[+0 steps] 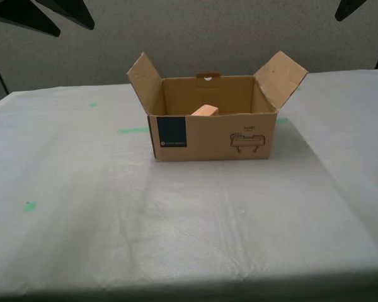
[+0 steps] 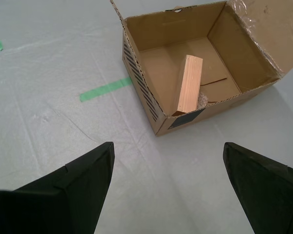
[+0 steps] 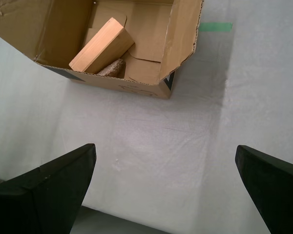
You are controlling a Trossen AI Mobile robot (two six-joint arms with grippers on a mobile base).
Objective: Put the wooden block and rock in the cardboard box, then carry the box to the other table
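Exterior view: one cardboard box (image 1: 212,135) holds one wooden block (image 1: 205,111), one rock (image 3: 111,67); both tools wide open, empty.

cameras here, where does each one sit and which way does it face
Exterior view: on the robot, off the arms, facing the cardboard box on the sheeted table front-on; dark arm parts show in its upper corners.
First wrist view: on my first pincer, looking down at the box, with both dark open fingers in frame.
Second wrist view: on my second pincer, looking down at the box from another side, open fingers showing.
Shared: all three show the wooden block in the box; both wrist views show the rock under it.
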